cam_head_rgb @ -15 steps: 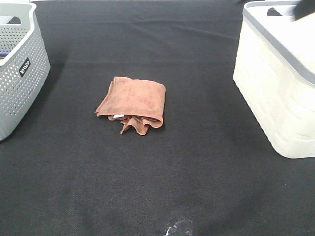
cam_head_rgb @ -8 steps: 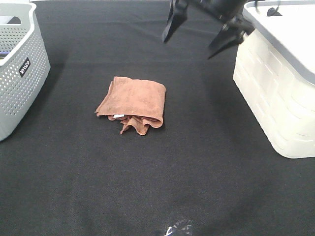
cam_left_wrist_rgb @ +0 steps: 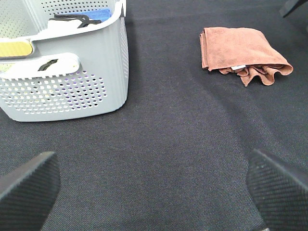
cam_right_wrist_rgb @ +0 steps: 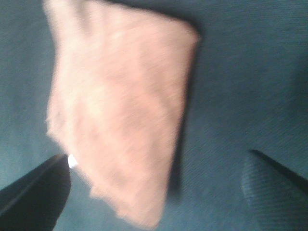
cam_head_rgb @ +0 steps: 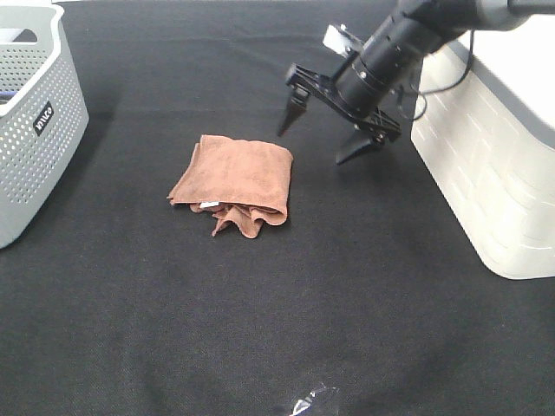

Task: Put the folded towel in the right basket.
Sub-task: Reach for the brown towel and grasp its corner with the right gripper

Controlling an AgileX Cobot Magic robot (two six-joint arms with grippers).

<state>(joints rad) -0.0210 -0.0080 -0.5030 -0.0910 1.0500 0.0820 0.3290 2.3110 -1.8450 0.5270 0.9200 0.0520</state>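
The folded brown towel lies on the black table, left of centre. It also shows in the left wrist view and blurred in the right wrist view. My right gripper is open, hanging just above and right of the towel, fingers spread, holding nothing. The right basket, white with a grey rim, stands at the right edge. My left gripper is open and empty over bare table, out of the exterior view.
A grey perforated basket stands at the left edge, holding several items. A small clear scrap lies near the front edge. The right arm's cable hangs near the white basket's rim.
My right arm came into view from the top right and moved down and left toward the towel, gripper open. The towel has not moved.
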